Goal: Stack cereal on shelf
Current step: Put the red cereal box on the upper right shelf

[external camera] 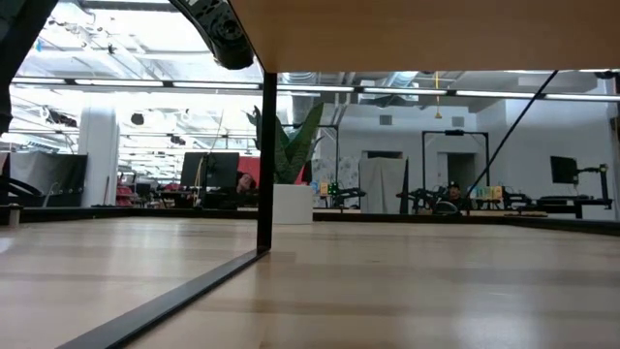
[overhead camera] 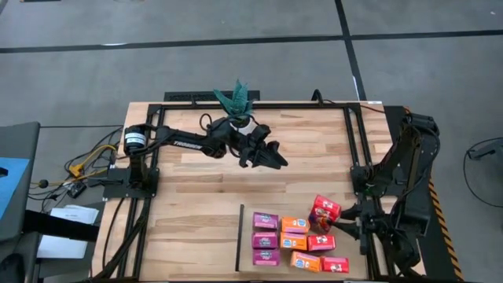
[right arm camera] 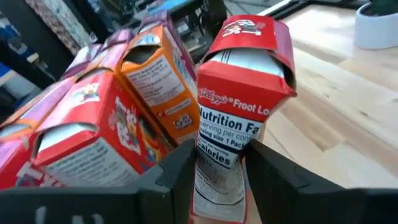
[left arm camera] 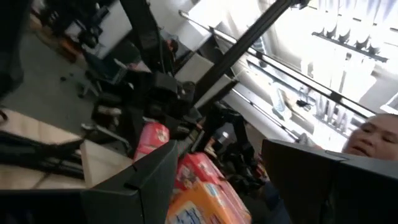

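Observation:
Several small cereal boxes lie on the shelf [overhead camera: 247, 263] at the table's near right. They form a magenta column [overhead camera: 266, 239], an orange column [overhead camera: 294, 241] and two red boxes [overhead camera: 321, 242]. Another red cereal box [overhead camera: 324, 211] stands at the far right of the group, with my right gripper [overhead camera: 344, 214] shut on it. My left gripper [overhead camera: 275, 159] hangs open over the middle of the table, beside the potted plant [overhead camera: 238, 106]. There is nothing between its fingers [left arm camera: 143, 186]. My right gripper pinches the red box's lower part [right arm camera: 219, 163] between its two fingers, one on each broad face. The narrow nutrition side faces the wrist camera. The fingers come nearly level from the table's right side. The box stands about upright, slightly tilted, its top flap [right arm camera: 249, 34] bent; the fingers hide its lower end.
The shelf's black strip [overhead camera: 239, 236] runs along its left side. Black frame rails [overhead camera: 352, 141] border the tabletop. Bare wood lies between the plant and the boxes. A person shows beyond the table in the left wrist view.

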`<state>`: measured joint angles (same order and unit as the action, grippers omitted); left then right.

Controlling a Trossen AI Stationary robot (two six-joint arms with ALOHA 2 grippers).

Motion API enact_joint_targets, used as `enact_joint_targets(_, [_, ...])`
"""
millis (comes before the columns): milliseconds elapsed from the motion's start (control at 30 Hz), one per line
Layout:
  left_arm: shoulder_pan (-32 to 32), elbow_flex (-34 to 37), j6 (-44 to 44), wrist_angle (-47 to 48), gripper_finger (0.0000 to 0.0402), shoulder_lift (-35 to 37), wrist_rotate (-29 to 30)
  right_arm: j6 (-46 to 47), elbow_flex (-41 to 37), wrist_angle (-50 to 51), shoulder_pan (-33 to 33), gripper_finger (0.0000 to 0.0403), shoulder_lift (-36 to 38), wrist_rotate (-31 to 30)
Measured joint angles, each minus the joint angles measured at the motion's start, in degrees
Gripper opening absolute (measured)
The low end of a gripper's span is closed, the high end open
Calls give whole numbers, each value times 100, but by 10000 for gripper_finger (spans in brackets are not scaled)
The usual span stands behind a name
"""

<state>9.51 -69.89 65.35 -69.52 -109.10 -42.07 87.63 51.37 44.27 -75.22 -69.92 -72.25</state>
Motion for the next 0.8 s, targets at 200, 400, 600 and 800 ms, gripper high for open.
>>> enact_joint_targets(200, [-130,-89,-577,550,224,0,451,-122,0,5,-1,156,110,191])
enact_joint_targets(400, [-351,-733,-1523,2306,224,-7,524,-382,0,7,38,158,103,417])
enact_joint_targets(600, [-506,-1552,-2913,3707,224,-79,1018,-412,0,3,195,157,110,723])
enact_joint_targets(800, [-505,-1807,-3983,4913,224,-181,1978,-414,1,-32,225,153,110,792])
